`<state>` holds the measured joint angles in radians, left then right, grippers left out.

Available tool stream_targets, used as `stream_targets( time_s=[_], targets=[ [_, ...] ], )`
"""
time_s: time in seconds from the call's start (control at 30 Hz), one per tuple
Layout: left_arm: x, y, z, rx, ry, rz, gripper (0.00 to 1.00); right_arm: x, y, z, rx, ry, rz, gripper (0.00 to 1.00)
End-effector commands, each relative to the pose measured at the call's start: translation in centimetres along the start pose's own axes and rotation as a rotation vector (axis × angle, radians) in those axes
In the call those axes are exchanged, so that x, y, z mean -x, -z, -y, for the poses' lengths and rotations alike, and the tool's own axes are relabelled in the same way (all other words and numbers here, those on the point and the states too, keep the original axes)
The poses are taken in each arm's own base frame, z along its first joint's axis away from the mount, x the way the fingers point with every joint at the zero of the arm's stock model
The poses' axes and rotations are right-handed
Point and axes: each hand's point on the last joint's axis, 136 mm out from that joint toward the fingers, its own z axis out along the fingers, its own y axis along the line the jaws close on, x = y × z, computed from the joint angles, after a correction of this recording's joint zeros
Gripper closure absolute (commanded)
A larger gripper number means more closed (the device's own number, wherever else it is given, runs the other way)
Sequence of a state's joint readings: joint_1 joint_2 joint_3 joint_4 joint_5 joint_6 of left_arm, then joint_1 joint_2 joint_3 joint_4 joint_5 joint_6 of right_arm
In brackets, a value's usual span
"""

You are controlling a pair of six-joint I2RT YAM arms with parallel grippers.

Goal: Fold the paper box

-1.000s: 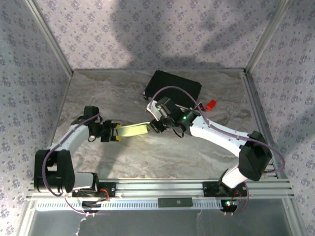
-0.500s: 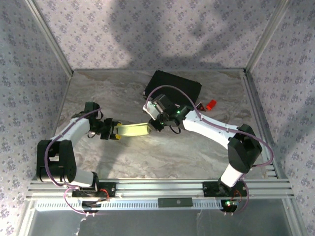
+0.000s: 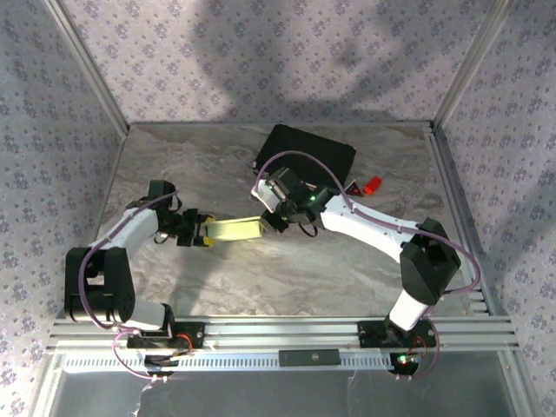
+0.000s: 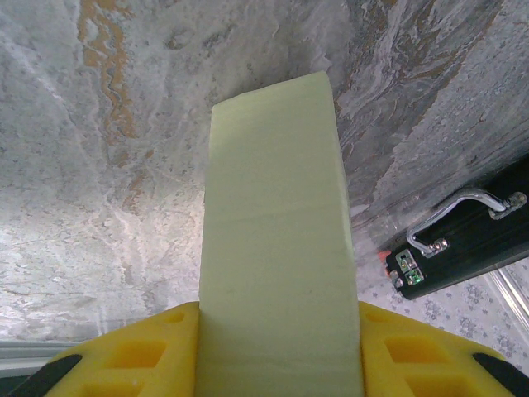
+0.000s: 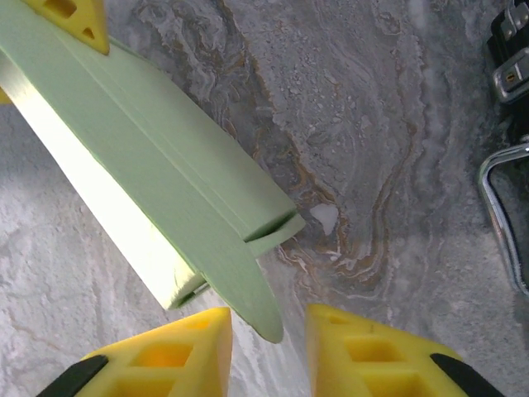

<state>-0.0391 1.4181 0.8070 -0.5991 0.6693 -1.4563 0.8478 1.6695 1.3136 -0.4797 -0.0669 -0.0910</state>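
Both fingers of left gripper (image 4: 279,322) clamp paper box (image 4: 277,207) by near end, box jutting straight out between them. Fingers of right gripper (image 5: 269,322) narrowly parted; end flap (image 5: 256,285) tip at gap, not pinched.

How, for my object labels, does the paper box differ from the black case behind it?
Colour: the paper box is pale green, the black case black with metal fittings. Size: the paper box looks narrower than the black case. State: the left gripper clamps the paper box; the black case lies on the table, ungripped. Both are rectangular.
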Motion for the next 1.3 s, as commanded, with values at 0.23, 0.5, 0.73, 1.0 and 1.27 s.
stream_targets(
  time_s=[0.23, 0.5, 0.73, 1.0, 1.27],
  targets=[
    [0.3, 0.4, -0.1, 0.011, 0.039, 0.023, 0.82, 0.8, -0.5, -0.1, -0.004, 0.004, -0.017, 0.79],
    [0.3, 0.4, 0.0, 0.010, 0.044, 0.022, 0.81, 0.5, -1.0, -0.1, -0.023, -0.014, -0.032, 0.91],
    [0.1, 0.5, 0.4, -0.016, 0.063, 0.022, 0.79, 0.7, -0.9, -0.5, -0.035, -0.106, -0.014, 1.00],
    [0.1, 0.5, 0.4, -0.028, 0.084, 0.021, 0.79, 1.2, -0.6, -0.7, -0.077, -0.320, -0.015, 1.00],
    [-0.2, 0.8, 0.6, -0.047, 0.105, 0.027, 0.79, 2.0, 0.0, -1.2, -0.121, -0.449, -0.033, 1.00]
  ],
)
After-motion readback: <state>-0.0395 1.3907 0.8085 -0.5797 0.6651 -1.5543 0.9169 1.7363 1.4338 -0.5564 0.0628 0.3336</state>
